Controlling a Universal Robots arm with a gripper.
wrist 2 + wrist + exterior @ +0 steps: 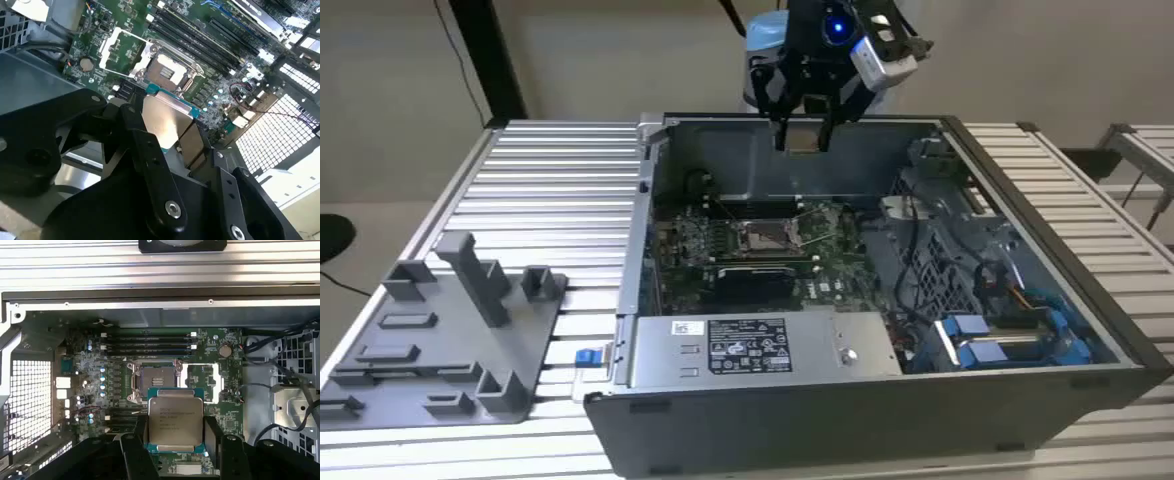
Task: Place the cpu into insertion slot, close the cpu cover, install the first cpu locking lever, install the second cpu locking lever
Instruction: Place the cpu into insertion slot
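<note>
My gripper (803, 138) hangs above the open computer case, shut on the cpu (803, 135). In the first wrist view the cpu (175, 421) shows its silver-grey top between the two black fingers (141, 434). Its tan-gold underside (165, 122) shows in the second wrist view. The insertion slot (159, 377) lies below on the green board, a dark square with a silvery rim (167, 73), and holds nothing. The cpu cover (202, 382) is swung open beside the slot, a silvery frame (122, 50) with green board showing through its window. The cpu is well above the slot, apart from it.
The case walls (881, 135) ring the board. Memory slots (147, 341) run beside the socket. Cables and a drive cage (987, 320) fill the exterior view's right; a power supply (747, 345) sits at the front. A grey fixture tray (440, 340) lies on the slatted table.
</note>
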